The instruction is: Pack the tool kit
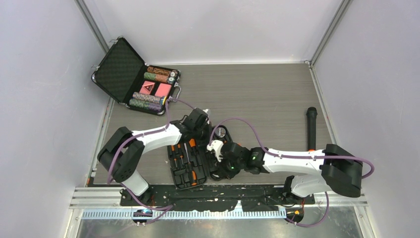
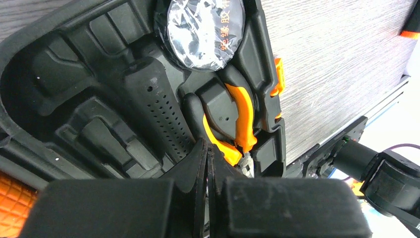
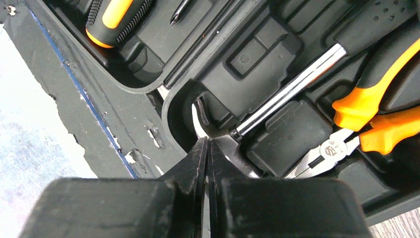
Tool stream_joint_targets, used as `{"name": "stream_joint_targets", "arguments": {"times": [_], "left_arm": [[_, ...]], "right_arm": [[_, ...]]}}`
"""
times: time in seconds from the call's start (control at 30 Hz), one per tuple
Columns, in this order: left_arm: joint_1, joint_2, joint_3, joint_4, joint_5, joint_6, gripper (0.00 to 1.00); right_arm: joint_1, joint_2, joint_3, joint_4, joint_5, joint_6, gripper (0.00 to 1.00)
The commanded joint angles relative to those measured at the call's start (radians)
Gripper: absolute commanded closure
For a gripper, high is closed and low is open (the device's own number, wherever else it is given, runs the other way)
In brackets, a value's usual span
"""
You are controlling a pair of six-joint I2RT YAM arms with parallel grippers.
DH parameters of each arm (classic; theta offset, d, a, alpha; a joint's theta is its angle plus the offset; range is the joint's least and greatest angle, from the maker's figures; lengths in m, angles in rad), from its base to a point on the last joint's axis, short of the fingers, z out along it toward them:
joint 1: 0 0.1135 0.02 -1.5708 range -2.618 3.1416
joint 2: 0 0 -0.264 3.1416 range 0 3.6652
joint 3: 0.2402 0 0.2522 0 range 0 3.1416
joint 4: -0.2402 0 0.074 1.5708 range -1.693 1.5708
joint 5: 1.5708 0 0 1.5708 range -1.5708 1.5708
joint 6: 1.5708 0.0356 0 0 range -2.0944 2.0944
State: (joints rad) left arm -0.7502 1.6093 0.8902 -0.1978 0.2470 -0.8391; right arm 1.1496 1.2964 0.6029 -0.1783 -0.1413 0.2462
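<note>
Black tool kit (image 1: pixel 187 168) open, orange-handled pliers (image 3: pixel 367 99) inside; both jaws together, seemingly empty.

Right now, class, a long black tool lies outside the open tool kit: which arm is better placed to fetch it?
Right, probably. The long black tool lies on the table's right side, beside the right arm; the left arm would have to reach across that arm.
</note>
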Motion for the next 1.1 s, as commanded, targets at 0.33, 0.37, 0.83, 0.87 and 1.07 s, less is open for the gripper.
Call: {"name": "stream_joint_targets", "arguments": {"times": [0.33, 0.37, 0.83, 0.87, 1.07], "left_arm": [[0.084, 0.090, -0.145, 0.192, 0.054, -0.123, 1.00], [0.088, 0.098, -0.156, 0.221, 0.065, -0.137, 1.00], [0.097, 0.038, -0.133, 0.170, 0.058, -0.098, 1.00], [0.095, 0.037, -0.126, 0.163, 0.054, -0.090, 1.00], [0.082, 0.022, -0.097, 0.155, 0.057, -0.084, 0.97]], "right_arm": [[0.005, 0.082, 0.050, -0.098, 0.090, 0.064, 0.93], [0.005, 0.082, 0.050, -0.102, 0.095, 0.066, 0.93], [0.005, -0.027, 0.115, -0.227, 0.121, 0.104, 0.89], [0.005, -0.050, 0.141, -0.255, 0.132, 0.104, 0.88], [0.005, -0.074, 0.215, -0.371, 0.206, 0.120, 0.84]]}}
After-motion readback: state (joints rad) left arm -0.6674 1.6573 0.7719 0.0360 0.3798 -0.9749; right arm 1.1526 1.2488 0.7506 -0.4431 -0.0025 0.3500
